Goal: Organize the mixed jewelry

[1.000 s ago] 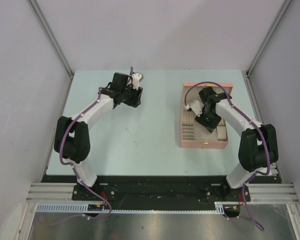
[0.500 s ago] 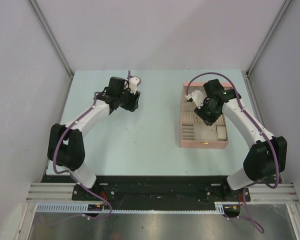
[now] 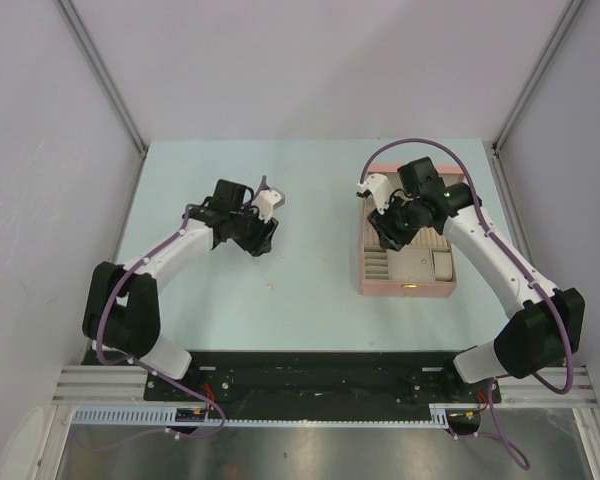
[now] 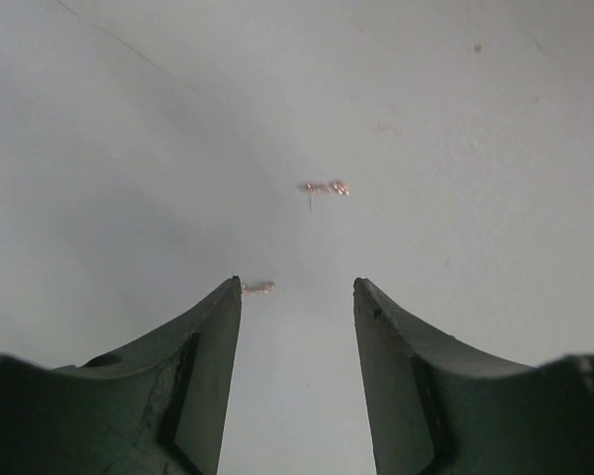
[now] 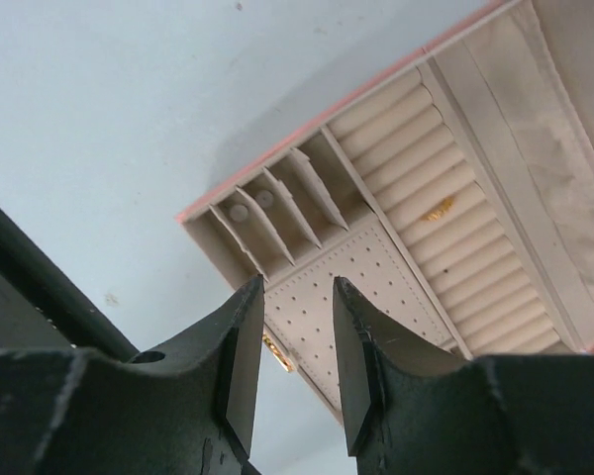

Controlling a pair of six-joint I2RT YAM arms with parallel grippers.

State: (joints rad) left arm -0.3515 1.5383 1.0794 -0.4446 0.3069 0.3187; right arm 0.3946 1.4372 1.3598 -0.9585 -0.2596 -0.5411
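robotics lab cell, pale bench [image 3: 310, 310] walled by white panels [image 3: 320, 70], left arm [image 3: 170, 255] and right arm [image 3: 485, 245] bolted to an aluminium rail [image 3: 320, 383] at its near edge

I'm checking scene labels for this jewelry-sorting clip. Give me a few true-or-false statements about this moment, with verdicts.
1. The left pincer is open with nothing between its fingers. True.
2. Two tiny gold pieces lie on the table ahead of it. True.
3. The right pincer hangs over bare table, away from any container. False: it is over the open pink box.
4. The box holds no jewelry. False: a gold trinket lies on its padded rolls.
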